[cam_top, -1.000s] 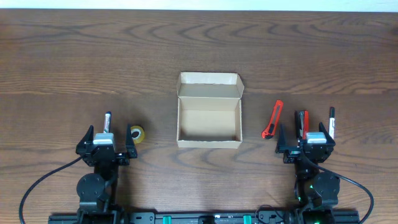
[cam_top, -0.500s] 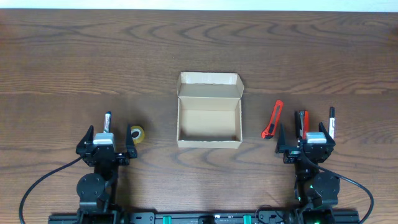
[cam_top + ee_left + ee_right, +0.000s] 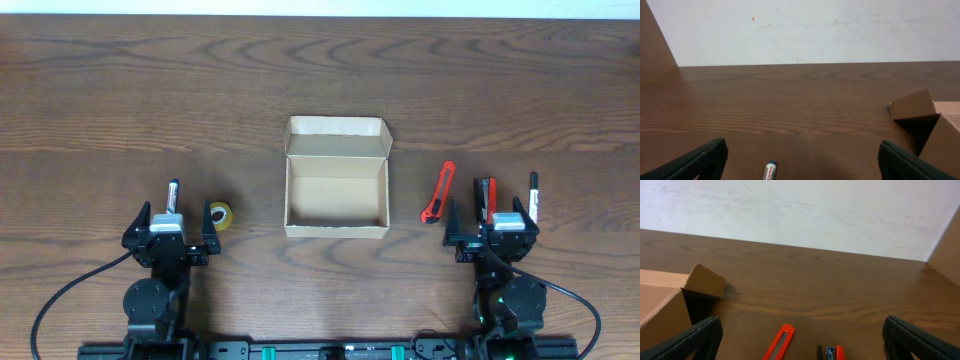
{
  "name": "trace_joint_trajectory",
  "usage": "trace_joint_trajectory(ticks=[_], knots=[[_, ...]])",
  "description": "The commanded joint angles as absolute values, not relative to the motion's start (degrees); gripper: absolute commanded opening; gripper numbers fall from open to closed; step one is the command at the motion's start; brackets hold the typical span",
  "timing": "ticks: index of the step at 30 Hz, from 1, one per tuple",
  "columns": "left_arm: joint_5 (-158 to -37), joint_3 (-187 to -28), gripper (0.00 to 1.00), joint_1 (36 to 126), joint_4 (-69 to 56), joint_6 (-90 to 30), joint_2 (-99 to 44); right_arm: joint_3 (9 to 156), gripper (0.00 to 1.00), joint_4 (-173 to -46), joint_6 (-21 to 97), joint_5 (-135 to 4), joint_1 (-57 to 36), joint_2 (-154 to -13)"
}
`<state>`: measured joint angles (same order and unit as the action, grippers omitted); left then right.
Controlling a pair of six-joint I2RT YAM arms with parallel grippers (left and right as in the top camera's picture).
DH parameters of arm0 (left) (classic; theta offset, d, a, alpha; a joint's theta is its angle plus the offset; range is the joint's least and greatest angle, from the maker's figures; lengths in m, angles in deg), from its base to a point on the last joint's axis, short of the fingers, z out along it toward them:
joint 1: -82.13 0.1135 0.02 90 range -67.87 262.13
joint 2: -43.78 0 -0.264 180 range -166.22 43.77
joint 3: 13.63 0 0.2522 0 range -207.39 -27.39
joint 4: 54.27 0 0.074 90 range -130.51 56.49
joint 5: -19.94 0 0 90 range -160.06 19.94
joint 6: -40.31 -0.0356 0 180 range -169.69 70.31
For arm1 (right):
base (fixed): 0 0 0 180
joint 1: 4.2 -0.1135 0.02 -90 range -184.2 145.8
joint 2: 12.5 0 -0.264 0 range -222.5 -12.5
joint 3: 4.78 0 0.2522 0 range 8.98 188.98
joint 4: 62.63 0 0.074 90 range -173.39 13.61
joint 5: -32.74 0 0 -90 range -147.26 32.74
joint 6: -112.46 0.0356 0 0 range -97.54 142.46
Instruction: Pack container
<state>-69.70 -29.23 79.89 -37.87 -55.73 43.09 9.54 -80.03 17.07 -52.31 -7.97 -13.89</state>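
The container (image 3: 336,200) is seen at the middle of the table (image 3: 120,100), its lid flap folded back. To its left the left tool (image 3: 172,220) is held spread and empty; to its right the right tool (image 3: 492,220) is likewise spread, with nothing gripped.

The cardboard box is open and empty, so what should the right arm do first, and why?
Probably ease the right gripper forward and slightly left over the red utility knife: its jaws stand wide open and hold nothing, and that knife lies closest to the open, empty tan cardboard box.
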Motion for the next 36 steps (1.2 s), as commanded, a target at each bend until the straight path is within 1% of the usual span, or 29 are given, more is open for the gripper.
trace_joint_trajectory(ticks=[1, 5, 8, 11, 14, 18, 23, 25, 27, 31, 33, 36], knots=[[-69.7, -27.7, 0.95, 80.2, -36.2, -55.7, 43.6, 9.3, 0.99, -80.0, 19.4, -51.7, -7.2, -13.9], [-69.5, -27.7, 0.95, 80.2, -36.3, -55.7, 43.6, 9.3, 0.99, -80.1, 24.3, -52.7, -7.2, -14.8], [-69.5, -27.7, 0.95, 80.2, -36.2, -55.6, 43.5, 10.0, 0.99, -80.0, 25.6, -55.2, -7.2, -17.5], [-69.4, -27.7, 0.95, 80.2, -36.1, -55.0, 43.4, 14.5, 0.99, -80.1, 25.6, -56.0, -7.2, -23.2], [-69.5, -27.7, 0.95, 80.2, -36.1, -54.8, 43.0, 22.9, 0.99, -82.0, 23.6, -56.5, -7.0, -33.7], [-69.5, -27.7, 0.95, 80.2, -36.1, -54.8, 41.0, 37.7, 0.99, -92.3, 23.7, -59.7, -7.1, -52.0], [-69.5, -27.7, 0.95, 80.2, -36.2, -53.1, 38.5, 58.7, 0.99, -112.1, 23.7, -62.6, -7.2, -75.2], [-69.5, -27.7, 0.95, 80.2, -36.2, -51.5, 38.0, 64.5, 0.99, -118.3, 23.7, -63.9, -7.2, -81.1], [-69.5, -27.7, 0.95, 80.2, -36.1, -49.9, 37.6, 70.4, 0.99, -124.2, 23.7, -67.9, -7.2, -86.8], [-69.5, -27.7, 0.95, 80.2, -36.1, -49.2, 37.4, 74.4, 0.99, -127.8, 23.8, -73.0, -7.2, -92.7], [-69.6, -27.7, 0.95, 80.2, -36.1, -49.2, 37.4, 74.0, 0.99, -127.6, 28.8, -71.4, -7.3, -94.3], [-69.7, -27.7, 0.95, 80.2, -36.1, -49.2, 37.4, 72.3, 0.99, -126.8, 39.8, -63.1, -7.3, -95.0]])
